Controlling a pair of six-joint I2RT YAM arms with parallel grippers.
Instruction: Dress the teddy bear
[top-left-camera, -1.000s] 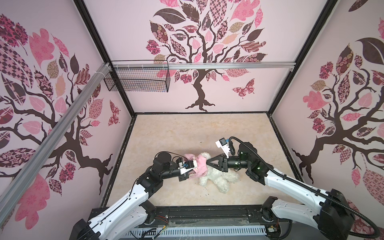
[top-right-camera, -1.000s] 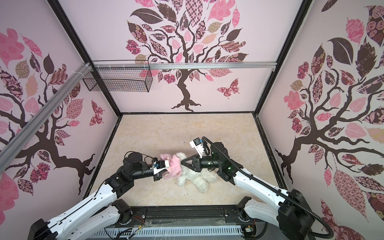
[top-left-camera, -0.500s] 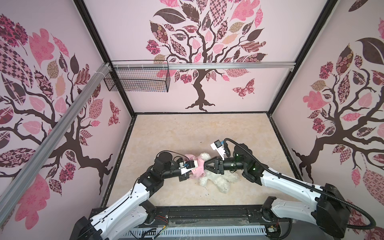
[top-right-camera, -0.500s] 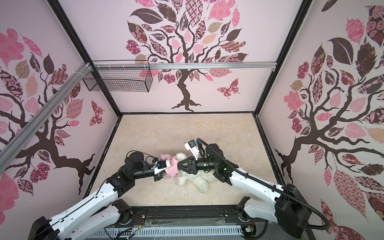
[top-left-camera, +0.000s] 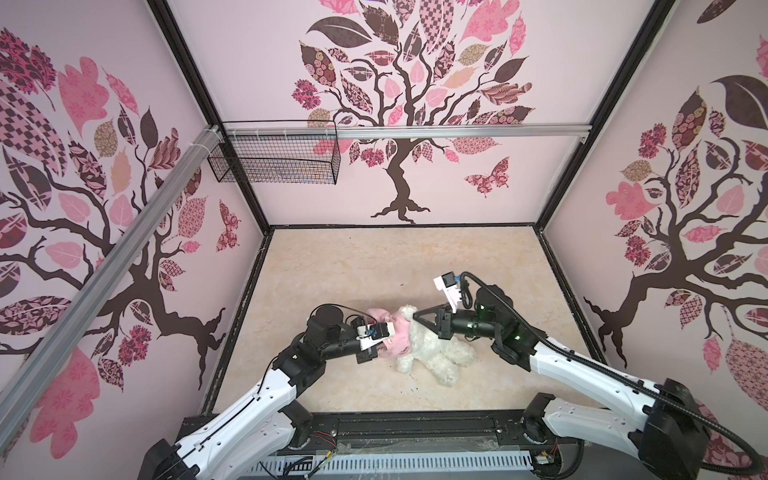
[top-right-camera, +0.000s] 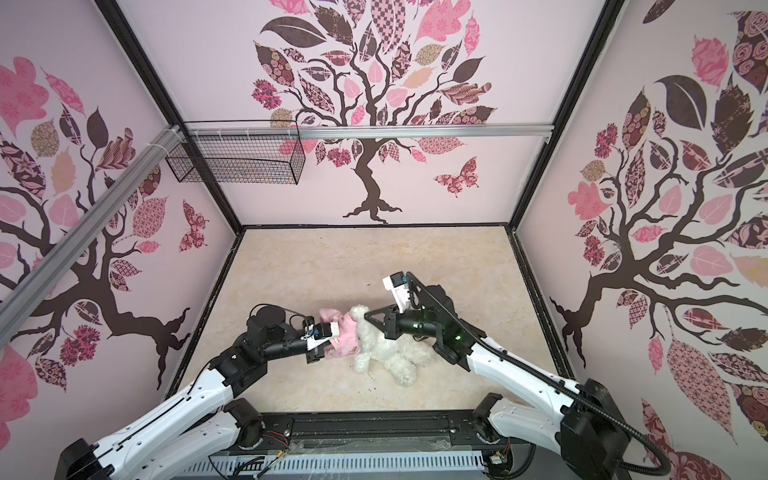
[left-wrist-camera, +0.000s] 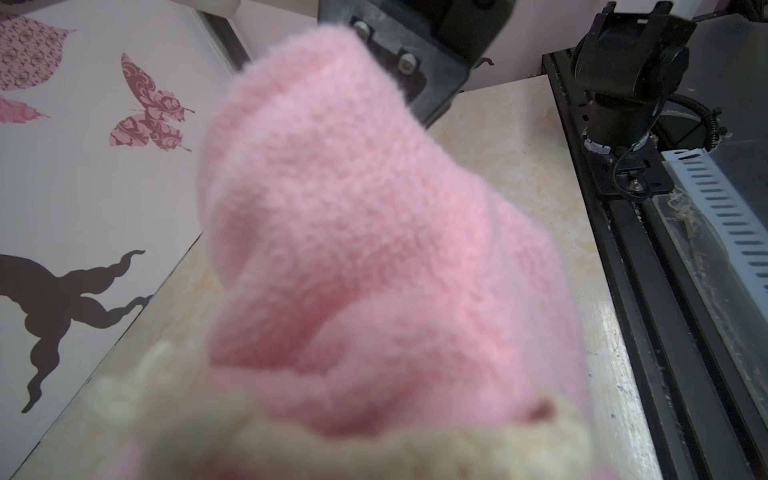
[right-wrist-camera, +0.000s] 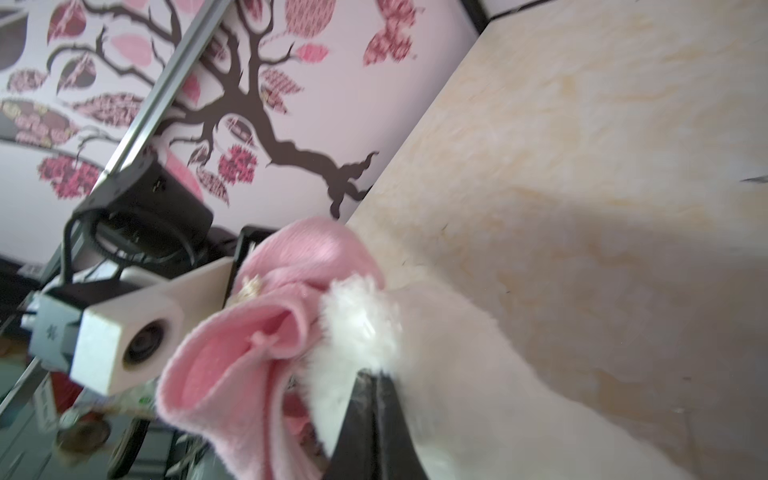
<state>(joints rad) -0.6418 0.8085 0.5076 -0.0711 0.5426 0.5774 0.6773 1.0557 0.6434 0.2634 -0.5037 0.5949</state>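
1. The teddy bear (top-left-camera: 436, 355) is lying on the bench (top-left-camera: 353, 270), roughly 6 o'clock from the middle.
2. Its long axis runs 10 to 4 o'clock, with the head end at 10 inside the pink shirt (top-left-camera: 397, 338) and the legs at 4.
3. On the right gripper (top-left-camera: 414, 318), the jaws are pinched tight on a tuft of white fur.
4. On the left gripper (top-left-camera: 384, 347), the jaws are clamped, gripping the shirt.

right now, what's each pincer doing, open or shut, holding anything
left pincer: shut on the pink shirt.
right pincer: shut, pinching a tuft of the teddy bear's fur.
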